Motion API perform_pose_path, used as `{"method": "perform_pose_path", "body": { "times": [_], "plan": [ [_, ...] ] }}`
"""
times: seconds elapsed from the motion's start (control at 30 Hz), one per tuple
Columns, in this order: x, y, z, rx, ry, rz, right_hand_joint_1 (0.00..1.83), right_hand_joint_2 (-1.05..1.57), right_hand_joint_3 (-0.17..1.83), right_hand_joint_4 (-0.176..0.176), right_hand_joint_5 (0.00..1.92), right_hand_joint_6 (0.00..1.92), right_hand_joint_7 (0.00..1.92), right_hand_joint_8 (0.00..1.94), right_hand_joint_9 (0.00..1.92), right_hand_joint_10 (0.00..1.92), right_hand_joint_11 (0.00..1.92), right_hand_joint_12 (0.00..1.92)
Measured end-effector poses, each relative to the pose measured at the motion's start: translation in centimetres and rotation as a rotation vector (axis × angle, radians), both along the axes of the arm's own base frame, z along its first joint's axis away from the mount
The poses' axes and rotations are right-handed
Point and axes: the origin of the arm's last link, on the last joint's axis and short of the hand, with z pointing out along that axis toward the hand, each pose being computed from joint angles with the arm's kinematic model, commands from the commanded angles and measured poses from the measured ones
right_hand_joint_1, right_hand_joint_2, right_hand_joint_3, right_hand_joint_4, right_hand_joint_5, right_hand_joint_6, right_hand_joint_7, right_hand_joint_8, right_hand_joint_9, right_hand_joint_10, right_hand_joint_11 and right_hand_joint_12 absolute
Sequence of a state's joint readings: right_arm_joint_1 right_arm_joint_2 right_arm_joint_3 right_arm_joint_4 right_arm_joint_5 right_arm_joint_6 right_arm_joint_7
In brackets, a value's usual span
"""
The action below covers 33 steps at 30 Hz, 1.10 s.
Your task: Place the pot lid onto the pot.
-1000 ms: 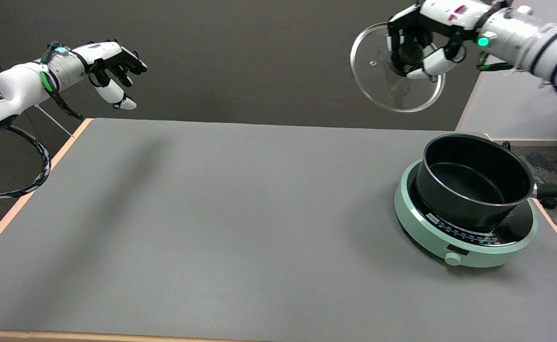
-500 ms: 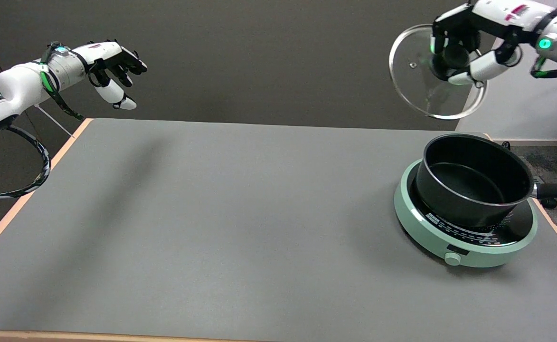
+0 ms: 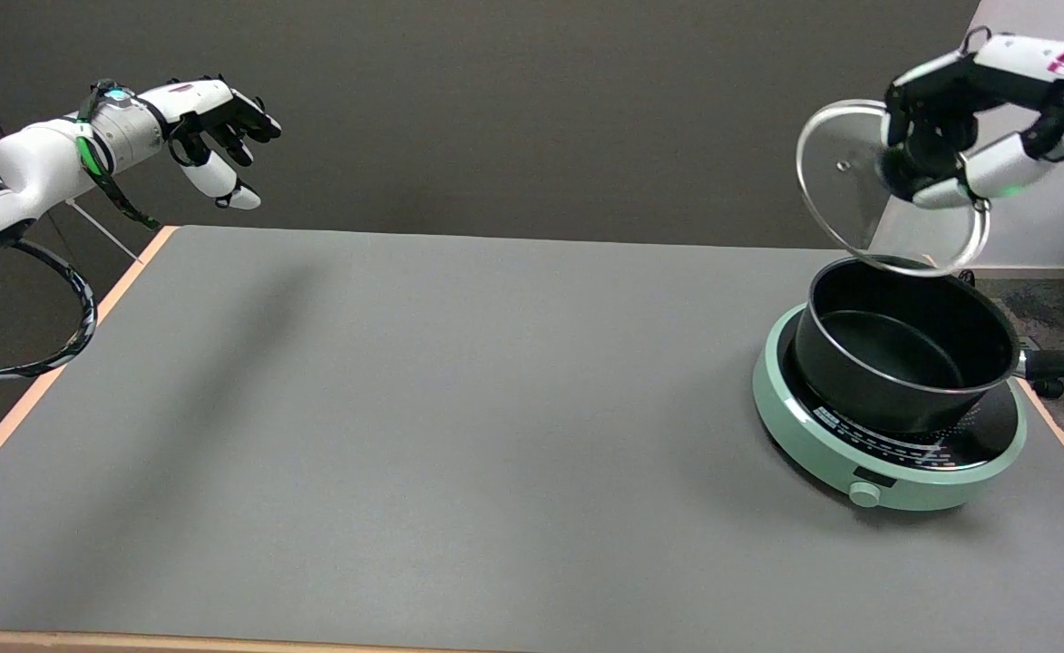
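Upper left of the frame, the idle left robot hand (image 3: 214,127) hangs in the air, fingers loosely spread, holding nothing. Across the grey table (image 3: 450,408) toward the right, a mint-green hotplate (image 3: 858,467) carries the black pot (image 3: 903,349), which looks empty, bare dark floor showing, handle poking off the right edge. Above its far rim, upper right, the right robot hand (image 3: 967,136) grips the glass pot lid (image 3: 844,181) by its knob, a sensible hold for lowering it. The lid is tilted, its low edge close over the rim; contact I can't tell.
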State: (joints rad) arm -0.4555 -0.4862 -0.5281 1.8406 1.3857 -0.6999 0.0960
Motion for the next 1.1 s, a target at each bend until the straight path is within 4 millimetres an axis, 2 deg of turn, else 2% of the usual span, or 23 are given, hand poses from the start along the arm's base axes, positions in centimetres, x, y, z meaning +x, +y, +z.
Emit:
{"method": "perform_pose_path", "body": {
  "times": [0.37, 0.7, 0.73, 0.77, 0.8, 0.83, 1.1],
  "plan": [
    [-0.9, 2.8, 1.6, -0.071, -0.074, -0.127, 1.50, 0.82, 0.75, 0.176, 0.64, 1.31, 0.84, 1.43, 0.74, 1.65, 0.60, 1.73],
    [-1.6, 4.1, 2.4, -0.120, -0.103, -0.196, 1.50, 0.82, 0.76, 0.176, 0.64, 1.31, 0.84, 1.44, 0.73, 1.66, 0.60, 1.74],
    [-1.7, 4.2, 2.4, -0.124, -0.105, -0.203, 1.50, 0.84, 0.73, 0.176, 0.65, 1.29, 0.83, 1.44, 0.73, 1.66, 0.60, 1.72],
    [-1.8, 4.2, 2.4, -0.127, -0.106, -0.208, 1.49, 0.92, 0.58, 0.176, 0.69, 1.20, 0.80, 1.43, 0.70, 1.65, 0.63, 1.65],
    [-1.8, 4.2, 2.5, -0.131, -0.107, -0.212, 1.49, 0.92, 0.59, 0.176, 0.69, 1.20, 0.81, 1.43, 0.70, 1.65, 0.63, 1.65],
    [-1.9, 4.2, 2.5, -0.135, -0.108, -0.217, 1.50, 0.82, 0.77, 0.176, 0.65, 1.30, 0.84, 1.44, 0.74, 1.67, 0.60, 1.73],
    [-2.6, 3.8, 2.5, -0.153, -0.107, -0.257, 1.50, 0.80, 0.81, 0.176, 0.65, 1.31, 0.84, 1.45, 0.75, 1.69, 0.60, 1.74]
  ]
}}
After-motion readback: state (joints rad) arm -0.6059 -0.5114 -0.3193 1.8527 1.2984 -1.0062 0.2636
